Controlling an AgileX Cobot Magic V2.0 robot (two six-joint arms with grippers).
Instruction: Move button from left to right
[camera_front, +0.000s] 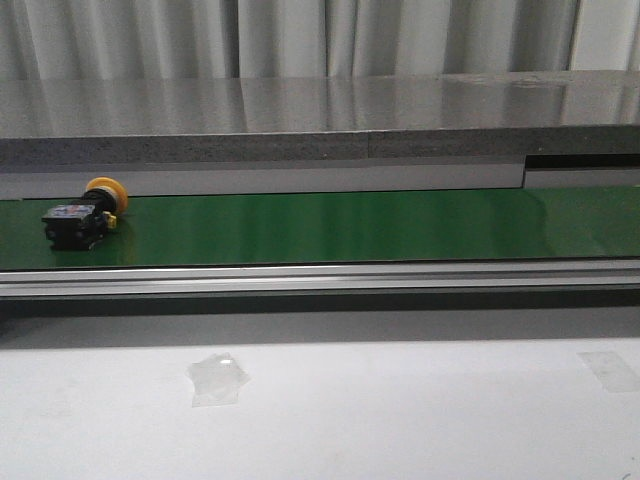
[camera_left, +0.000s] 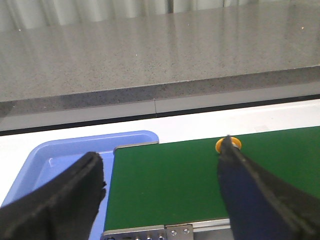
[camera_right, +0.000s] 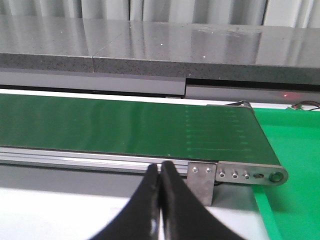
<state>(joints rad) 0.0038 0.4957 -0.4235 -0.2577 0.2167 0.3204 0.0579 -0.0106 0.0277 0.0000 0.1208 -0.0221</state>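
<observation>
The small push-button with a round yellow cap and blocky black body (camera_front: 85, 212) lies tipped on its side at the far left end of the long green conveyor belt (camera_front: 340, 228), cap toward the back, body toward the front. The left gripper (camera_left: 160, 192) hovers in front of that end of the belt with its black fingers (camera_left: 60, 197) spread wide and empty; in its wrist view only the yellow cap (camera_left: 228, 145) peeks past one finger, beside a pale blue plastic tray (camera_left: 60, 160). The right gripper (camera_right: 160, 200) waits near the belt's right end, its fingers pressed together on nothing. Reaching well probably means centring the spread fingers over the black body, not the rounded cap, descending squarely and closing only once both fingers flank it.
</observation>
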